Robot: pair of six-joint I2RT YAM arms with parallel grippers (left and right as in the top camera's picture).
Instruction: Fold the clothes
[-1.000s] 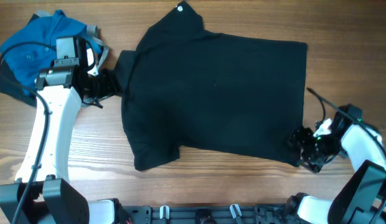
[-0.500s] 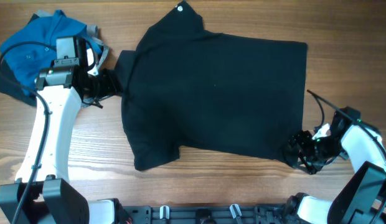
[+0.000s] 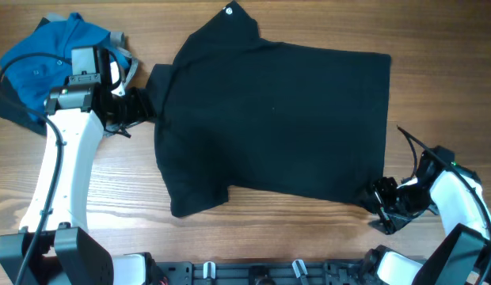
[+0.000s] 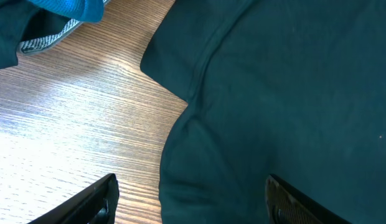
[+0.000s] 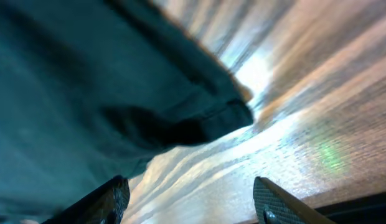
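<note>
The right gripper (image 3: 375,203) has dipped toward 6 o'clock, jaws open at the black garment's (image 3: 277,119) hem corner. The left gripper (image 3: 142,107) stays open over the sleeve, so no fold has begun.

Bright, even light falls from overhead. In the overhead view the wooden surface (image 3: 309,237) shows its grain crisply, while the black garment (image 3: 277,119) swallows detail and its folds are barely readable. Shadows at the cloth's edges are thin and soft. In the left wrist view a pale sheen washes the wood at left, though the grain stays sharp. The right wrist view is smeared with blur: white glare streaks the wood beside the hem, and a small green glint (image 5: 330,155) sits lower right.
</note>
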